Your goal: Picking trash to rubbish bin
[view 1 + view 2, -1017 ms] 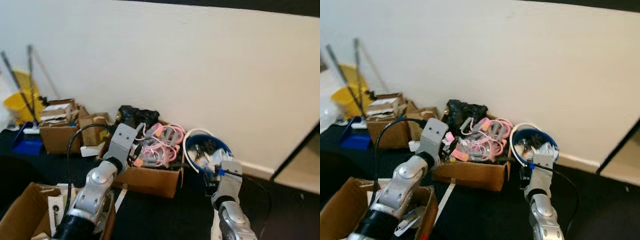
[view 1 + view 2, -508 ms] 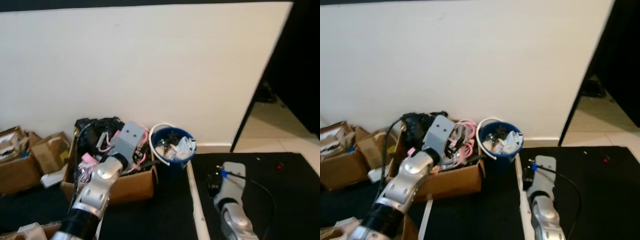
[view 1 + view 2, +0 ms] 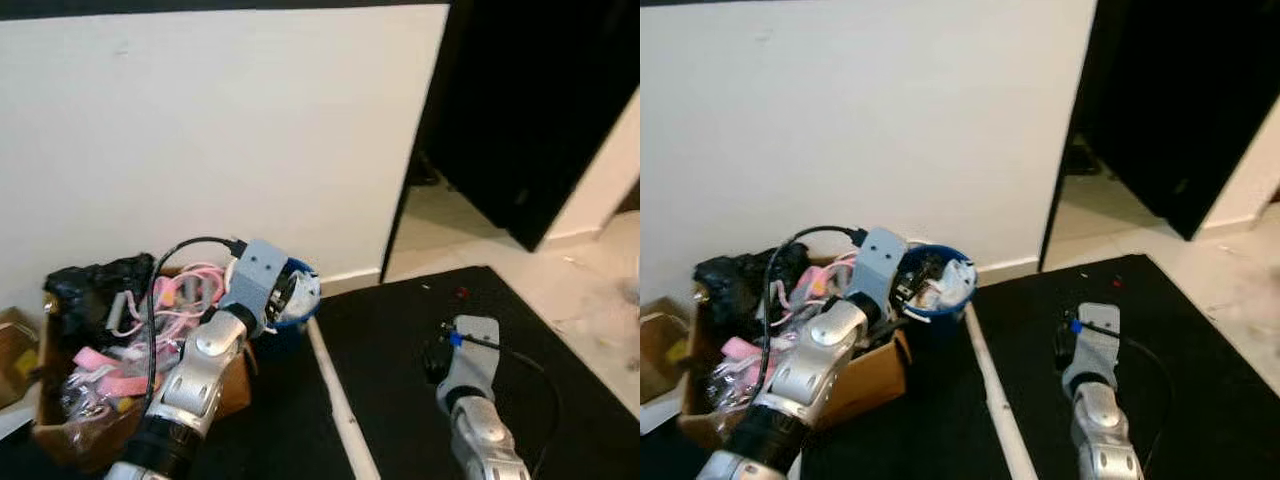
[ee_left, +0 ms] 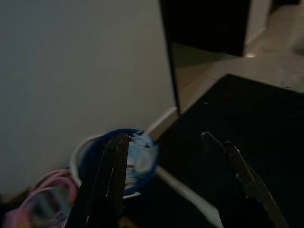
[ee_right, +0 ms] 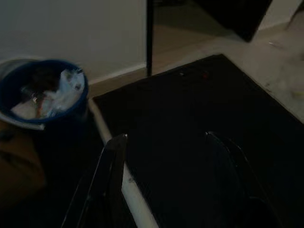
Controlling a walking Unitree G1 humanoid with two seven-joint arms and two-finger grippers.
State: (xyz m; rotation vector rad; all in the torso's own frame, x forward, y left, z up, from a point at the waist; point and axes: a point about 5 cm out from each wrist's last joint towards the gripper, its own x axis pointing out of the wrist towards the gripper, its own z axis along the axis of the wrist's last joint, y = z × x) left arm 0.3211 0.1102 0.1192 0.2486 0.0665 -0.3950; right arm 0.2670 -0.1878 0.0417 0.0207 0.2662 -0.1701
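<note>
Cardboard box of pink cables stands at far left against the white wall, with the blue rubbish bin of crumpled trash just beside it and a white strip edging the black mat. The left pincer hovers spread and empty before the bin. The right pincer hangs likewise spread and empty over the mat.

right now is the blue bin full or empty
Full. The blue bin stands upright by the wall, with white and mixed scraps piled up to its rim.
</note>
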